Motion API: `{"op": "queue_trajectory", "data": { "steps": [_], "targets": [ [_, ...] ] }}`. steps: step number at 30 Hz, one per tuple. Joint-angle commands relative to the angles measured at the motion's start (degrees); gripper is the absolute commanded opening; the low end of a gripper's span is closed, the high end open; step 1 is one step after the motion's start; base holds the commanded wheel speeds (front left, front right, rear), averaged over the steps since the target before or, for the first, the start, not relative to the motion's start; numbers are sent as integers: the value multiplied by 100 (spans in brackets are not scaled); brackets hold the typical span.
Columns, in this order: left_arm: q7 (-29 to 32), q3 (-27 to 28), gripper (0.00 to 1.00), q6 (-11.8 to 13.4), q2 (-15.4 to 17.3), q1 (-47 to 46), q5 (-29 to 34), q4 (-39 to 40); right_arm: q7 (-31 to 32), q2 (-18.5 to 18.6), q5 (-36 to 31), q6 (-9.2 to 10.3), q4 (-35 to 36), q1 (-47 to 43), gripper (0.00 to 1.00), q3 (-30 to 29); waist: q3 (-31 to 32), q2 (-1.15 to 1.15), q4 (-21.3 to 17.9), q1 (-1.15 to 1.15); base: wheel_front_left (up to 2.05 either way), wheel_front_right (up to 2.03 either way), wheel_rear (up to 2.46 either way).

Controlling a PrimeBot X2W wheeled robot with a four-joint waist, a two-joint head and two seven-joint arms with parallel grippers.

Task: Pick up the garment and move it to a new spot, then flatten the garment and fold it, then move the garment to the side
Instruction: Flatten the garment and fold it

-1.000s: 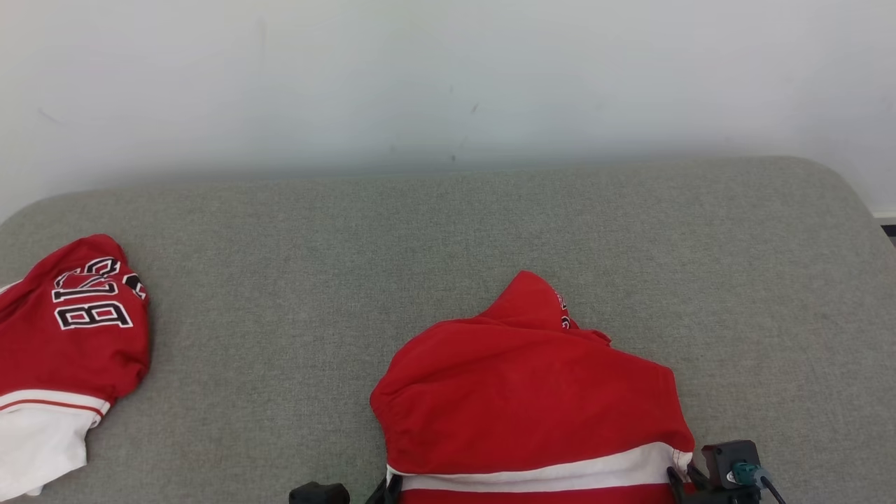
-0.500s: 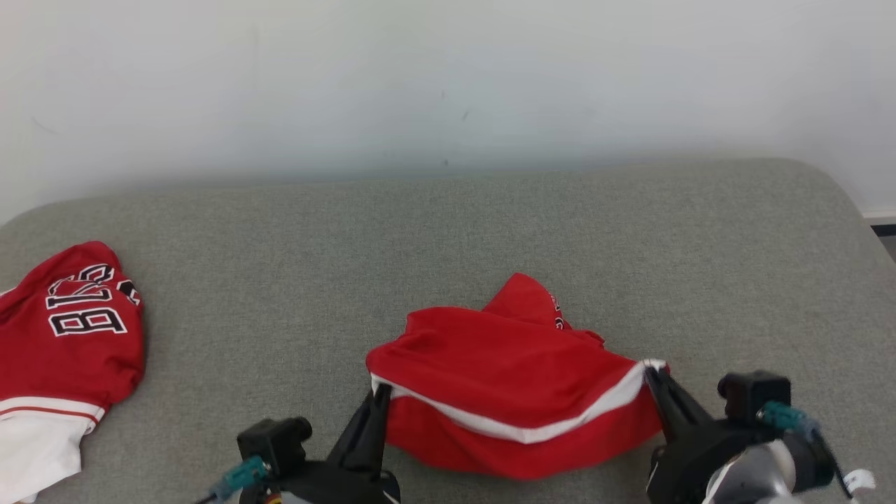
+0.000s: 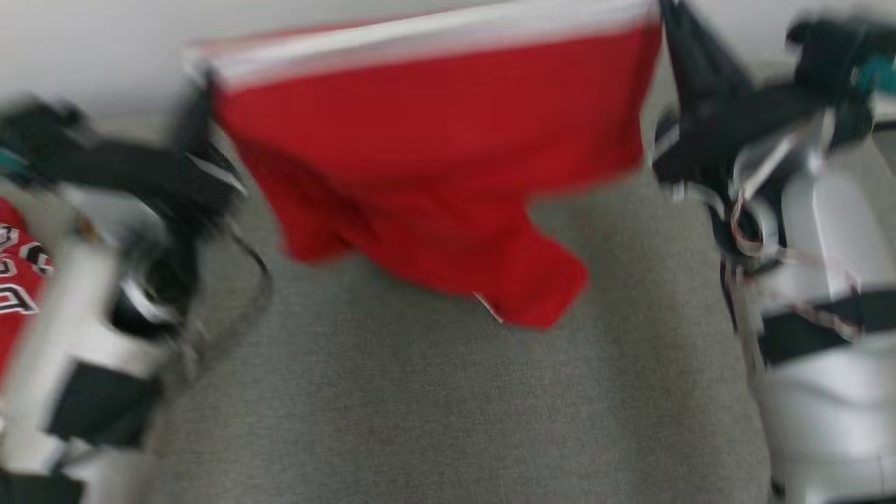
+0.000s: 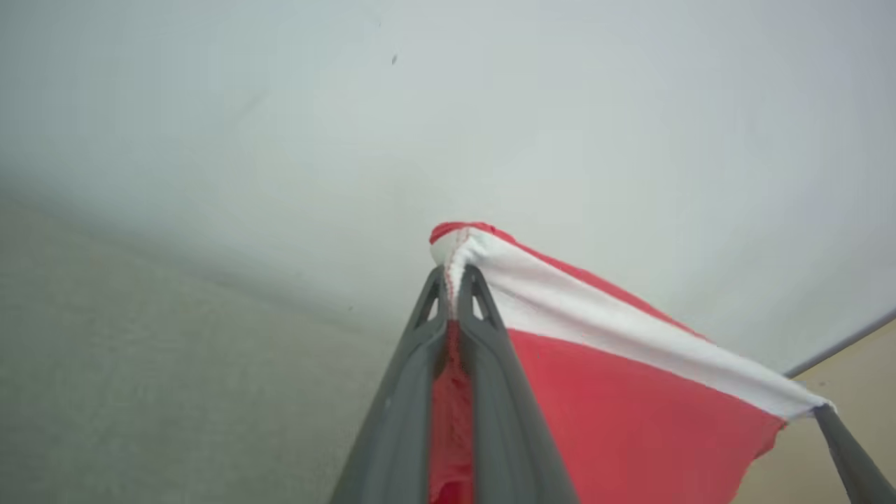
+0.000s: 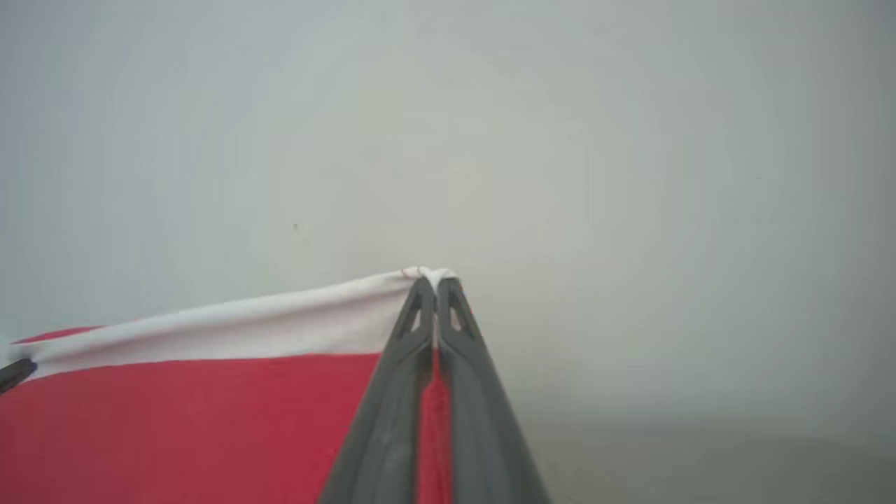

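The garment (image 3: 434,161) is a red top with a white band along its upper edge, hanging stretched between my two grippers above the grey surface (image 3: 420,406). My left gripper (image 3: 203,91) is shut on its left white corner, seen close in the left wrist view (image 4: 455,276) with the garment (image 4: 616,406) running off to the right. My right gripper (image 3: 665,21) is shut on the right corner, seen in the right wrist view (image 5: 435,283) with the garment (image 5: 196,420) to the left. The head view is blurred.
A second red garment with black and white lettering (image 3: 17,280) lies at the left edge of the grey padded surface. A pale wall (image 5: 490,140) stands behind. My pale forearms (image 3: 819,294) flank the hanging cloth.
Both grippers have risen, lifting the garment off the surface so it hangs spread between them. The head view has shifted and blurred.
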State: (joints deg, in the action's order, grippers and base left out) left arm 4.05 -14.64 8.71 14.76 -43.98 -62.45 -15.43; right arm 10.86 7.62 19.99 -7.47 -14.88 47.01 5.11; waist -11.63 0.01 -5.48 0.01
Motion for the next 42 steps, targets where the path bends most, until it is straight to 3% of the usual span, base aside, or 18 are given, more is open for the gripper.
{"op": "queue_trajectory", "data": {
  "steps": [1,5,9,14,17,20,22,25,32,38,42],
  "targets": [
    [-70,127,0,49,62,-248,-38,-33,-161,-42,-104,-6,-112,263,0,1,-621,-1,-447,-1,0,0,0],
    [-624,714,0,202,99,-1235,-32,-132,-1247,-236,-662,7,-724,1573,0,-289,-877,-1,-598,-1,0,0,0],
    [-1039,857,0,20,-63,-1869,-23,-90,-2224,-337,-1232,8,-1019,2366,0,-495,-936,-1,-602,-1,0,0,0],
    [-1227,713,0,-323,-161,-1538,31,-90,-2444,-310,-1624,6,-1538,2474,0,-274,-872,-1,-555,-1,0,0,0],
    [-1303,388,0,-571,20,-911,349,-124,-2223,-229,-1542,3,-2036,2103,0,177,-813,-1,-554,-1,0,0,0],
    [-1434,155,0,-784,-29,-24,449,-213,-1983,-90,-1242,2,-2361,1582,0,722,-711,-1,-530,-1,0,0,0],
    [-1555,25,0,-939,31,556,514,-287,-1831,26,-972,3,-2415,1186,0,1059,-583,-1,-529,-1,0,0,0],
    [-1755,-58,0,-1110,-141,1485,530,-399,-1537,211,-491,2,-2281,445,0,1476,-242,-1,-493,-1,0,0,0],
    [-1919,-182,0,-1196,-408,3370,1277,-498,-387,986,571,2,-955,-1602,0,1989,682,-1,-387,-1,0,0,0],
    [-1920,-418,0,-1081,-464,4460,2183,-472,705,1777,713,2,418,-3406,0,2066,1288,-1,-309,-1,0,0,0],
    [-1921,-360,0,-964,-487,4783,2468,-383,1376,2014,846,2,1046,-4260,0,1956,1418,-1,-250,-1,0,0,0]
  ]
}}
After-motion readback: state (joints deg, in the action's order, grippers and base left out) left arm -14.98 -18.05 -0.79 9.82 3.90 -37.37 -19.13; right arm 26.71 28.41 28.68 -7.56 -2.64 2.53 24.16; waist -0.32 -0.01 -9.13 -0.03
